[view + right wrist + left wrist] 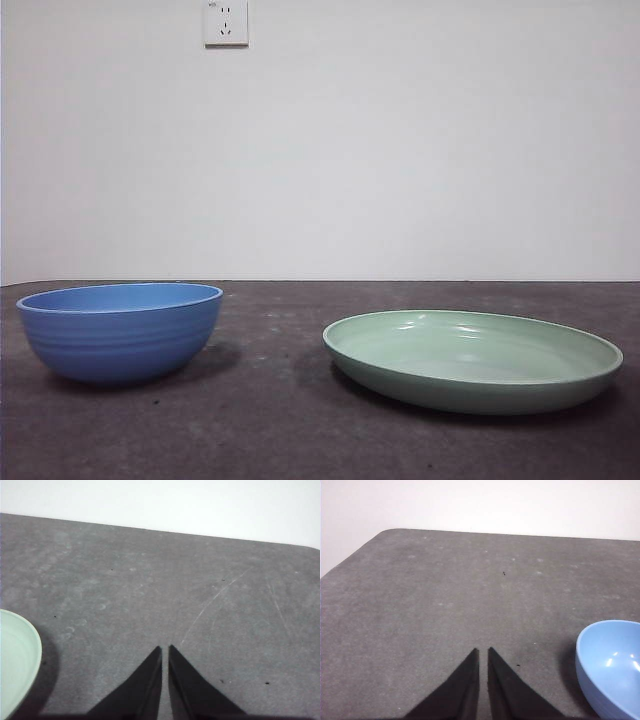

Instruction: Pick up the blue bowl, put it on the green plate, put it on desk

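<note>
Your left gripper (483, 652), jaws together, sat nearer the blue bowl (120, 330), which stood on the desk (280, 420) apart from the green plate (470, 360); the right gripper (165, 650), also closed, was still, on the plate's side.

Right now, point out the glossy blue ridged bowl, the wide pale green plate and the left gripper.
Glossy blue ridged bowl (120, 340): front view, outer wall.
Wide pale green plate (470, 392): front view, outer rim.
Left gripper (483, 652): left wrist view, between fingertips.

blue bowl (120, 333) upright beside green plate (472, 360), apart.
</note>
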Tool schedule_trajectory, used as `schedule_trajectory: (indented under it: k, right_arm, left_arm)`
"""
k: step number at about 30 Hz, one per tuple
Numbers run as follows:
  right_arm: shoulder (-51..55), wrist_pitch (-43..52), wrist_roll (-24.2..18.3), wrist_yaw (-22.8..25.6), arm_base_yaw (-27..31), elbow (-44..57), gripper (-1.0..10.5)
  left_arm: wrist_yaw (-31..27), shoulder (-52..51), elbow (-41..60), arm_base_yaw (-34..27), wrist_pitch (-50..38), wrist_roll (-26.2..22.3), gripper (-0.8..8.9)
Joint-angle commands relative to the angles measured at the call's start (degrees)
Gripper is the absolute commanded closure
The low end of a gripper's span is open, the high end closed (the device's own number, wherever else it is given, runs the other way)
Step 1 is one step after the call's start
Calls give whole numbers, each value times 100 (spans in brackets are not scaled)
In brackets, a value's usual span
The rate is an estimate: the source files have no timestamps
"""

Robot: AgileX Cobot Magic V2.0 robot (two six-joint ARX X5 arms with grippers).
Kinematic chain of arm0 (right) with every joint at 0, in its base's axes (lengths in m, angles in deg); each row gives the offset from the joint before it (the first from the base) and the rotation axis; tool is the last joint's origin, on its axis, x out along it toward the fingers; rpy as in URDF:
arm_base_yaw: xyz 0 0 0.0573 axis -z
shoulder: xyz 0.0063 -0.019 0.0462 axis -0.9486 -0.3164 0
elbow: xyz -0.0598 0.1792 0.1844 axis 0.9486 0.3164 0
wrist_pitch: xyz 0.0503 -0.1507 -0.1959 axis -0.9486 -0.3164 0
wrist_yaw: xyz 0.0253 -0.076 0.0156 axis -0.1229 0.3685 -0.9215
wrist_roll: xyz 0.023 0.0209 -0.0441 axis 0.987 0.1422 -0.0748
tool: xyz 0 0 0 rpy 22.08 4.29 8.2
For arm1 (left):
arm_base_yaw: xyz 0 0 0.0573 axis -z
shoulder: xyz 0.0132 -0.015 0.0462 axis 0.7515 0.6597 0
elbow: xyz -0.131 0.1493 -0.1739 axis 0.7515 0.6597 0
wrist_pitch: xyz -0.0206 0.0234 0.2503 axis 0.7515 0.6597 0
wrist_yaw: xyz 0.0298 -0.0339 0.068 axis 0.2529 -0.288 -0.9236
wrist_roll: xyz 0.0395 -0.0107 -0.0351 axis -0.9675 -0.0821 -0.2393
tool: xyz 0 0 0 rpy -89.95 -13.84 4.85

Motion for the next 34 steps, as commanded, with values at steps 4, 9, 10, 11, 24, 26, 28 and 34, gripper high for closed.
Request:
schedule_trajectory:
  k: [4, 9, 10, 11, 24, 26, 28, 34]
  right_arm:
    - [9, 39, 820, -190, 7, 26, 929]
    - [7, 63, 1279, -494, 0, -170, 930]
    - [7, 44, 1445, -494, -4, -264, 930]
    - [7, 22, 1563, -492, -4, -358, 930]
    - [-813, -1300, 2223, -1032, -4, -2796, 931]
    - [-1095, -1626, 2223, -1370, -4, -3246, 931]
    - [-1408, -1908, 2216, -1700, -4, -3687, 931]
    - [-2402, -2894, 1902, -2870, -4, -4951, 931]
  left_arm:
    - [-44, -4, 57, -11, 37, 306, 797]
    - [-46, -2, -337, -11, 46, 551, 797]
    - [-44, 13, -452, -11, 48, 647, 797]
    - [-44, 31, -555, -9, 48, 723, 797]
    - [407, 1512, -3064, 284, 914, 863, 797]
    - [667, 1836, -3560, 348, 1241, 863, 797]
    - [1010, 2197, -4068, 389, 1655, 855, 797]
    - [2063, 3067, -5143, 485, 2734, 833, 797]
